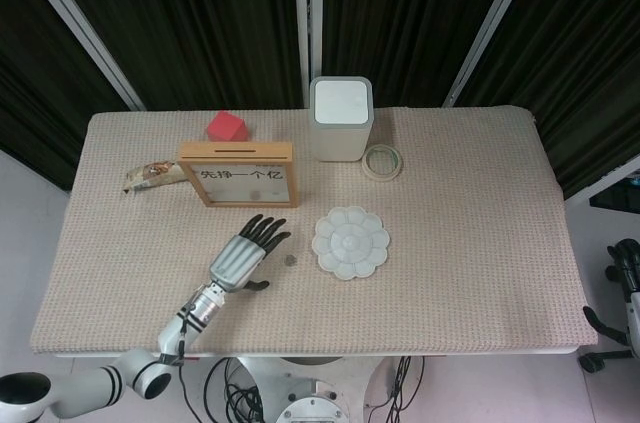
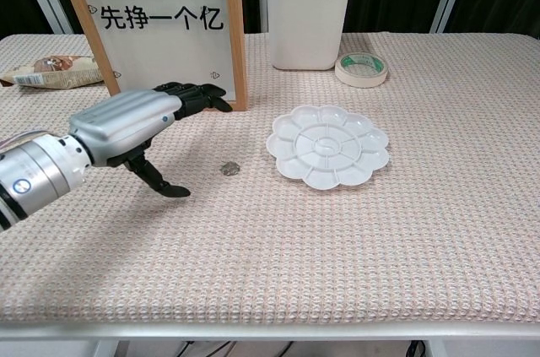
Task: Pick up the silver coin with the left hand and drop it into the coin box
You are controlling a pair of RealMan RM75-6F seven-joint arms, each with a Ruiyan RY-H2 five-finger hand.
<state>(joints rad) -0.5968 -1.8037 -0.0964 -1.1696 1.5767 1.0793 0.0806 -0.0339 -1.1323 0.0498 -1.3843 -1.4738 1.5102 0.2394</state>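
The small silver coin lies flat on the woven tablecloth, left of the white palette. My left hand hovers just left of it, fingers stretched out and apart, thumb pointing down, holding nothing. The wooden-framed coin box stands upright behind the hand, with a slot in its top edge and one coin visible inside at the bottom. My right hand hangs off the table's right edge, only partly in the head view.
A white flower-shaped palette sits right of the coin. A white bin and a tape roll stand behind it. A red block and a snack packet lie near the box.
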